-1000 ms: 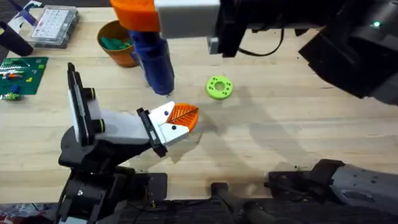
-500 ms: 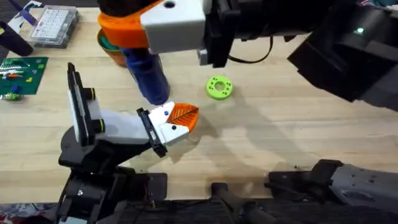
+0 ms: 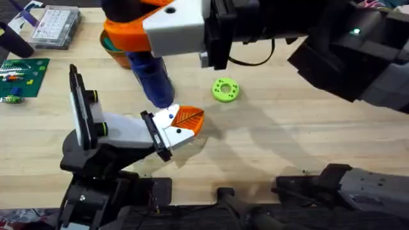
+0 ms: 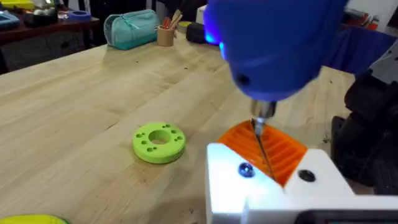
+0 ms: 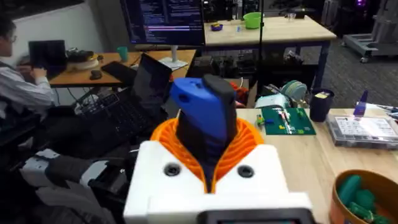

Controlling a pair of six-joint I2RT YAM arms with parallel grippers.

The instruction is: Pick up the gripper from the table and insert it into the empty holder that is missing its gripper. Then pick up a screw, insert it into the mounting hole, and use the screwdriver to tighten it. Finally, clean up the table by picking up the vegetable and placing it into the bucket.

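The gripper [image 3: 182, 122], a white wedge with an orange veined finger, sits in the black clamp of the holder [image 3: 96, 137] at the lower left. My right gripper [image 3: 137, 29] reaches across from the right and is shut on the blue screwdriver [image 3: 153, 73], held nearly upright. Its thin bit [image 4: 261, 140] comes down over the orange finger of the gripper [image 4: 267, 174], ending near the finger's tip. The screwdriver [image 5: 202, 121] stands between my orange ribbed pads. The bucket [image 3: 118, 59] lies partly under my right gripper. The vegetable is out of view.
A lime-green ring disc [image 3: 225, 89] lies right of the screwdriver. A clear parts box [image 3: 56, 25] and a green circuit board [image 3: 19, 76] occupy the far left. The bucket [image 5: 364, 199] holds green items. Bare wood stretches to the right.
My right arm has shifted left with the screwdriver, now covering most of the bucket. The screwdriver's lower end stays just above the mounted gripper. The holder has not moved.
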